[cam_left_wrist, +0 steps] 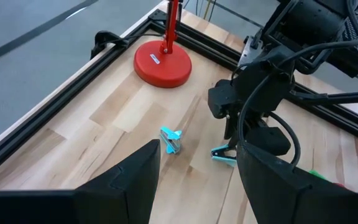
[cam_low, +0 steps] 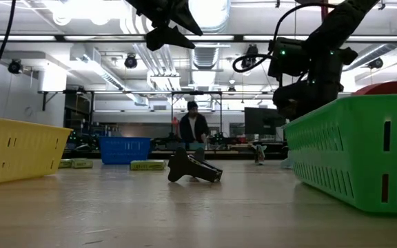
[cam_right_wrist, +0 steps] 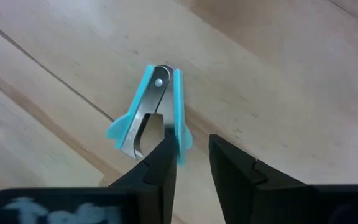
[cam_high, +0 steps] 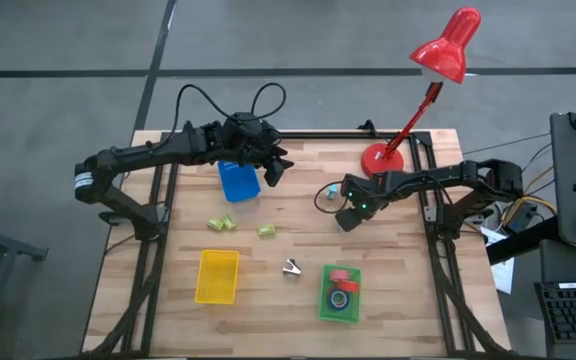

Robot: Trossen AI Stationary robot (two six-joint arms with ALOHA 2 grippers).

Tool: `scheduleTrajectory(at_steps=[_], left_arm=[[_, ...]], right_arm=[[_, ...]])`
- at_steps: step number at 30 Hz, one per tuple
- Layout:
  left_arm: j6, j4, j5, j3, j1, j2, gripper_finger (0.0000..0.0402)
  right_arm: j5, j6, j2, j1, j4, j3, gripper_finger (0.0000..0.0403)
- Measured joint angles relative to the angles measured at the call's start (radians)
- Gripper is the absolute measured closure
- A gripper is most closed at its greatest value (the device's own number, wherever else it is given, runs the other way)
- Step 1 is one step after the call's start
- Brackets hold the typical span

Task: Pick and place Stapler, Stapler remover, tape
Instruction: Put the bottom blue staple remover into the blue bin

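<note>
Right hand hangs low over the surface near the lamp base, fingers narrowed around one wing of a blue stapler remover. Left hand, open, hovers beside the blue tray.

A lab or workshop: exposed ceiling ducts, strip lights, and a person among distant workbenches.

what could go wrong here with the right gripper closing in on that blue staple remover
1. In the right wrist view the right gripper sits off-centre: one finger overlaps a wing of the staple remover while the rest lies outside the gap, so closing may pinch an edge and flick it away.
2. A second staple remover lies beside the gripper and could get nudged.
3. The lamp base stands nearby; lifting toward it risks a knock.
</note>
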Motion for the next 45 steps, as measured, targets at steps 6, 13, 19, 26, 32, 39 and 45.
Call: scheduleTrajectory(at_steps=[6,13,19,26,32,39,45], left_arm=[[0.002,0.0,0.0,0.0,0.0,0.0,0.0186],[0.002,0.0,0.0,0.0,0.0,0.0,0.0186],[0.002,0.0,0.0,0.0,0.0,0.0,0.0186],[-0.004,-0.001,0.013,0.002,0.0,0.0,0.0186],[0.004,-0.001,0.032,0.004,0.0,-0.008,0.0186],[0.056,-0.009,0.191,0.028,0.005,-0.047,0.0186],[0.098,-0.009,0.37,0.051,0.028,-0.088,0.0186]], right_arm=[[0.004,0.0,0.0,0.0,0.037,0.0,0.0337],[0.005,-0.005,0.0,0.0,0.056,0.0,0.0381],[0.009,0.011,0.0,0.0,0.094,0.0,0.0394],[0.009,0.015,-0.01,-0.001,0.103,0.045,0.0394],[0.011,-0.008,-0.021,-0.002,0.1,0.12,0.0394],[0.016,-0.053,-0.069,-0.002,0.091,0.259,0.0394],[0.066,-0.162,-0.129,-0.002,0.073,0.384,0.0394]])
